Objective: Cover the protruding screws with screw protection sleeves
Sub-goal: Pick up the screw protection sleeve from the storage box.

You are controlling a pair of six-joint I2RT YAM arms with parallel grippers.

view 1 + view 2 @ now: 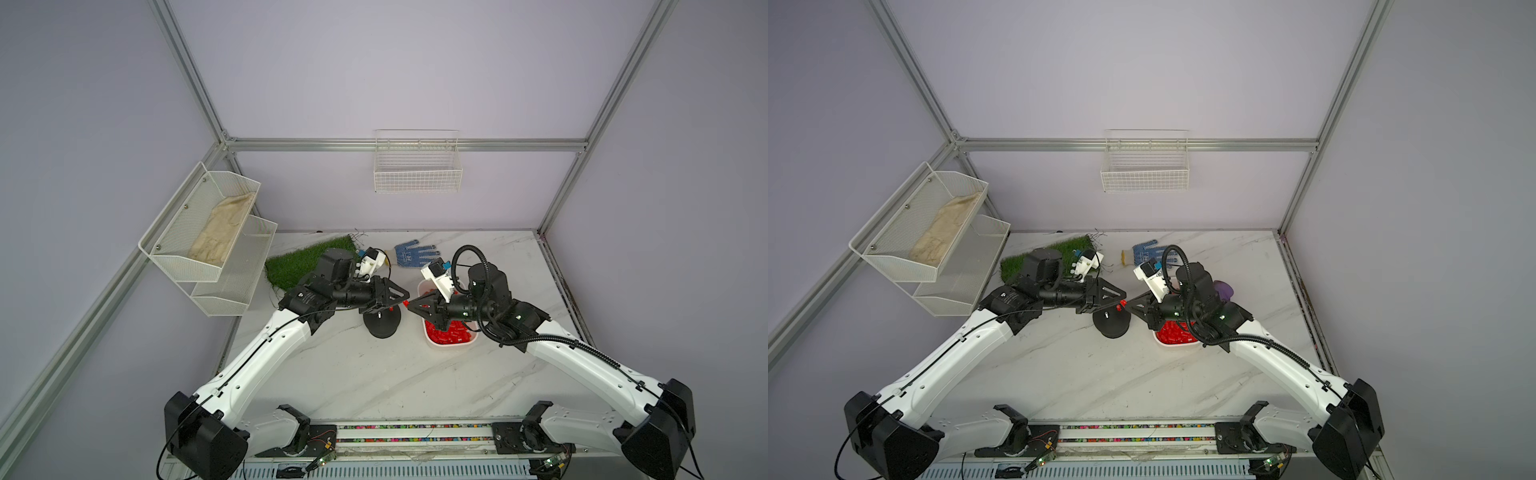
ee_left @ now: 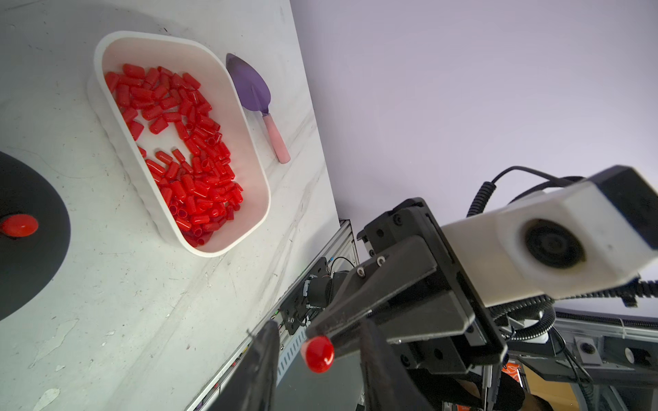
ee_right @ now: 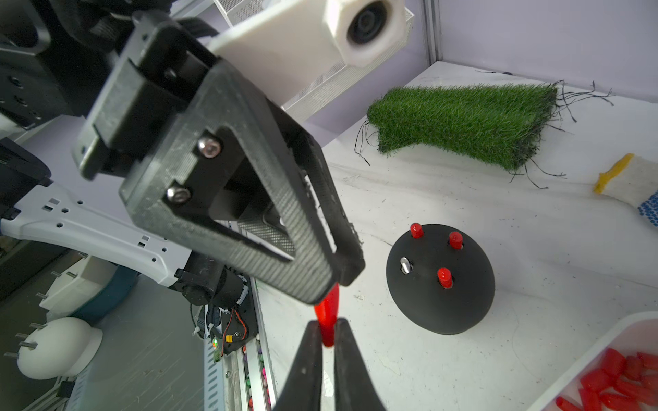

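The black dome base [image 3: 441, 306] stands mid-table, also in both top views [image 1: 382, 326] [image 1: 1112, 326]. Three of its protruding screws wear red sleeves [image 3: 444, 277]; one silvery screw [image 3: 405, 265] is bare. My right gripper [image 3: 327, 322] is shut on one red sleeve [image 3: 329, 306], held in the air just right of the dome [image 1: 405, 302]. My left gripper [image 2: 318, 331] faces it tip to tip, its fingers [image 2: 263, 356] open either side of that sleeve [image 2: 318, 354] with a gap on both sides. A white tray [image 2: 256, 185] holds many loose red sleeves [image 2: 185, 142].
A purple trowel [image 2: 249, 85] lies beside the tray's far side. A green turf mat [image 1: 307, 262] and a blue-dotted glove [image 1: 415, 253] lie at the back. A mesh shelf [image 1: 208, 232] hangs on the left wall and a wire basket [image 1: 417, 166] on the back wall.
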